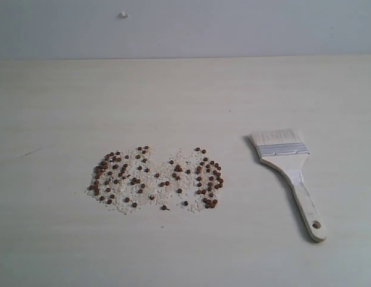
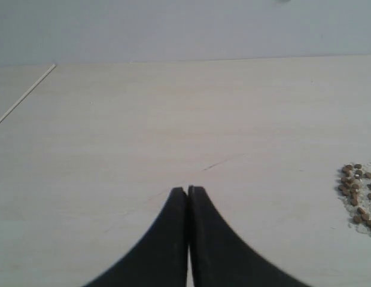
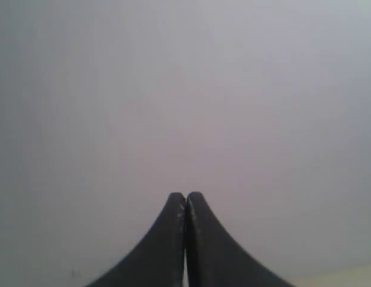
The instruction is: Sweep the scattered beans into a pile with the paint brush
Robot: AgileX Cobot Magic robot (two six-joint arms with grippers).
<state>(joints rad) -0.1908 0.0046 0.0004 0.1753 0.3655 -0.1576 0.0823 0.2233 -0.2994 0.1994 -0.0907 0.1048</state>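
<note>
Lying scattered, beans [image 1: 155, 177], paint brush [image 1: 288, 174] beside, apart.

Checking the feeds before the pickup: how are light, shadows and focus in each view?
Exterior view: soft even light; the paint brush casts a thin shadow along its left side; the beans read individually. Left wrist view: mildly soft, beans at the frame edge blurred. Right wrist view: featureless grey haze beyond the right gripper.
</note>
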